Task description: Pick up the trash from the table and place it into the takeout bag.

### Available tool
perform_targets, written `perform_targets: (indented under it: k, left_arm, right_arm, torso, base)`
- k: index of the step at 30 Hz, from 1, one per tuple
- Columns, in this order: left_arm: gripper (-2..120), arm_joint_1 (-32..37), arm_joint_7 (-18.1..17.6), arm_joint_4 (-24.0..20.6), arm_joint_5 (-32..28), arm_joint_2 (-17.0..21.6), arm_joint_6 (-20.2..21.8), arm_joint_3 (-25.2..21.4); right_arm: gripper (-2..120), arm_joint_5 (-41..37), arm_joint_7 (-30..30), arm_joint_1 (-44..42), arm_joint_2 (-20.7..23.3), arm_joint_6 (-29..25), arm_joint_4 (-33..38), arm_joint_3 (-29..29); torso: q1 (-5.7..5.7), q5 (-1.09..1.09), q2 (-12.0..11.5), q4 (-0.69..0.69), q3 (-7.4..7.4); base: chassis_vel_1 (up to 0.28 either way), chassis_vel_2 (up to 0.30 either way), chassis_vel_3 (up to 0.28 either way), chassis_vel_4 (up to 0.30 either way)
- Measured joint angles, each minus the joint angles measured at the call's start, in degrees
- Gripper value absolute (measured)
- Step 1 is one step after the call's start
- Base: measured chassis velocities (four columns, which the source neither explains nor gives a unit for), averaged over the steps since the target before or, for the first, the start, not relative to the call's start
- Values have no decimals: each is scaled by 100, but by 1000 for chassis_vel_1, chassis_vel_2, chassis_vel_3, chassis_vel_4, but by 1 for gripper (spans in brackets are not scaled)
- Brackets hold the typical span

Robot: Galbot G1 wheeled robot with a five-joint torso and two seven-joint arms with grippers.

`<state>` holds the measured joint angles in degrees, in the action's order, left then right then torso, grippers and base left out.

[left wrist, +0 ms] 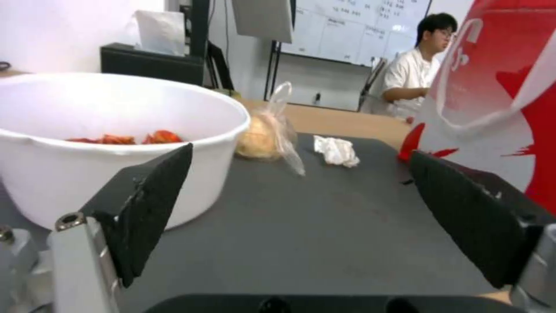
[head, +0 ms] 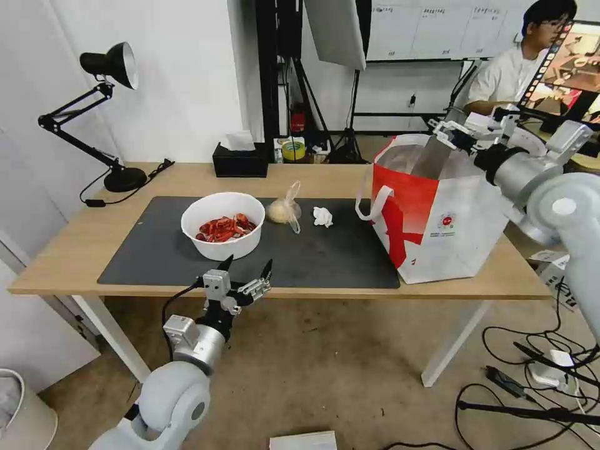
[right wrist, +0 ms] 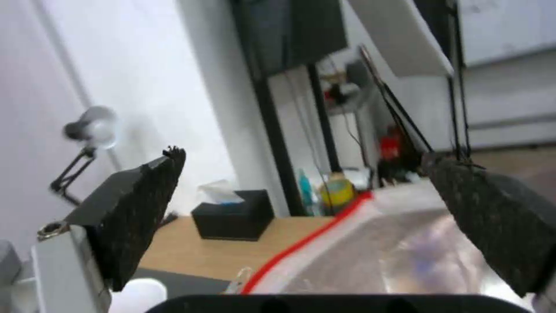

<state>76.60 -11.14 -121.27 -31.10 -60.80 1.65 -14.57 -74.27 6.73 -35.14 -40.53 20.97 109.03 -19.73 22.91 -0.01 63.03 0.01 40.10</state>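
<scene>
the left hand (head: 248, 267) is being held at the near edge of the surface (head: 56, 250), low and level, its fingers spread wide with nothing between them. just ahead of it, slightly toward its left finger, the white bowl of crayfish shells (head: 223, 224) is sitting on the dark mat (head: 150, 250). past the bowl, ahead and toward the right finger, the knotted clear bag (head: 284, 210) is lying with its twisted tail trailing toward the hand, and the crumpled tissue (head: 322, 217) is resting just beside it. all three are judged nearer to this hand than to the other. farther off, the right hand (head: 450, 132) is being held above the open mouth of the takeout bag (head: 456, 219), its fingers parted and empty over the foil lining.
</scene>
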Motion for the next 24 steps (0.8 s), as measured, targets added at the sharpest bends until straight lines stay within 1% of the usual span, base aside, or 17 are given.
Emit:
perform_targets:
  k: [2, 3, 5, 6, 7, 8, 9, 12, 13, 14, 16, 21, 24]
  left_arm:
    - [100, 21, 7, 1, 1, 10, -31, -80]
    - [100, 21, 7, 1, 1, 10, -31, -80]
    - [100, 84, 19, 2, 17, 42, -111, -202]
    - [100, 84, 19, 2, 17, 42, -111, -202]
    - [100, 126, 46, 10, 54, 65, -159, -262]
    - [100, 172, 112, 21, 104, 86, -194, -340]
    - [100, 172, 112, 21, 104, 86, -194, -340]
    - [100, 339, 334, 80, 362, 156, -305, -598]
    - [100, 395, 371, 106, 421, 168, -335, -668]
    - [100, 395, 371, 106, 421, 168, -335, -668]
    - [100, 466, 388, 159, 472, 162, -396, -756]
    - [100, 555, 392, 245, 491, 108, -460, -863]
    - [100, 601, 395, 292, 489, 91, -475, -931]
  right_arm:
    - [100, 257, -235, -198, 153, -179, 185, 10]
    - [100, 257, -235, -198, 153, -179, 185, 10]
    - [100, 699, -538, -604, 305, -468, 385, -47]
    - [100, 699, -538, -604, 305, -468, 385, -47]
    - [100, 909, -696, -812, 347, -617, 440, -104]
    - [100, 1080, -833, -1034, 377, -777, 502, -168]
    - [100, 1080, -833, -1034, 377, -777, 502, -168]
    - [100, 1431, -1063, -1636, 397, -1146, 731, -304]
    - [100, 1539, -1101, -1819, 381, -1242, 825, -331]
    - [100, 1539, -1101, -1819, 381, -1242, 825, -331]
    - [100, 1681, -1125, -2084, 303, -1347, 999, -335]
    - [100, 1887, -1107, -2417, 143, -1399, 1247, -291]
    - [100, 1976, -993, -2671, 35, -1392, 1366, -241]
  torso:
    - [0, 0, 0, 0, 0]
    - [0, 0, 0, 0, 0]
    - [0, 1, 0, -1, 0]
    - [0, 1, 0, -1, 0]
    - [0, 2, 0, -1, 0]
    - [0, 1, 0, -1, 0]
    - [0, 1, 0, -1, 0]
    - [0, 2, 0, -1, 0]
    - [0, 0, 0, -1, 0]
    - [0, 0, 0, -1, 0]
    - [0, 2, 0, -1, 0]
    - [0, 0, 0, 0, 0]
    - [0, 0, 0, 0, 0]
  base:
    - [0, 0, 0, 0]
    - [0, 0, 0, 0]
    - [0, 0, 0, 0]
    - [0, 0, 0, 0]
    - [0, 0, 0, 0]
    - [0, 0, 0, 0]
    - [0, 0, 0, 0]
    - [0, 0, 0, 0]
    - [0, 0, 0, 0]
    - [0, 0, 0, 0]
    - [0, 0, 0, 0]
    - [0, 0, 0, 0]
    - [0, 0, 0, 0]
